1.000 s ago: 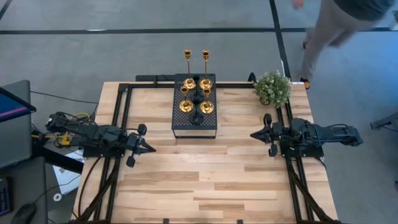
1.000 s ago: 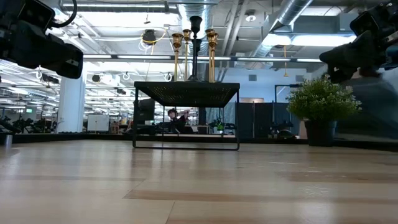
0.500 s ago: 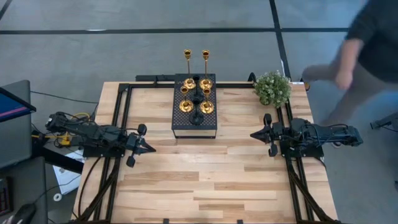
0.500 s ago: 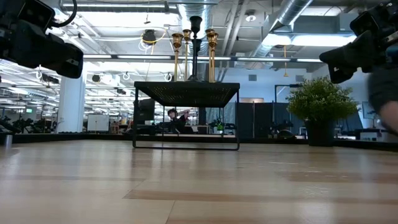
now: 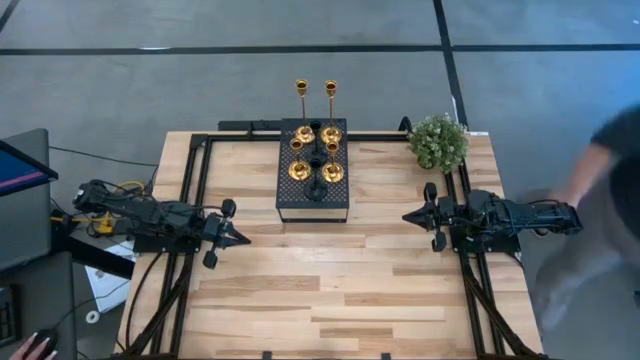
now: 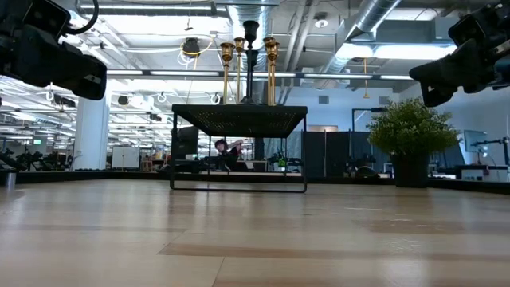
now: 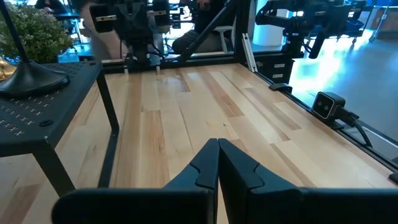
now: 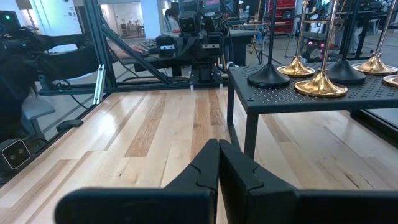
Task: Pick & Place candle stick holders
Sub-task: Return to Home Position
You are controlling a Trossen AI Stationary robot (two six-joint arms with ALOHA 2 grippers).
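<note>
Six candle stick holders (image 5: pixel 332 172) stand clustered on a black perforated platform (image 5: pixel 313 205) at the far middle of the table (image 5: pixel 330 290). Four are gold: the two tall ones are at the far end and the two short ones nearer. Two are black and sit on the centre line. In the low view the tall gold stems (image 6: pixel 271 72) and one black stem (image 6: pixel 251 56) rise above the platform top. Left gripper (image 5: pixel 245 239) is held raised at the table's left side and points inward, jaws pressed together, holding nothing, well apart from the platform. Right gripper (image 5: pixel 405 216) is mirrored on the right side, jaws likewise pressed together and holding nothing. A bushy green plant (image 5: pixel 438 142) sits at the far right corner, beyond the right arm and beside the platform. Black frame rails (image 5: pixel 195 190) run along the table edges. A blurred person (image 5: pixel 600 220) is on the floor past the right edge.
</note>
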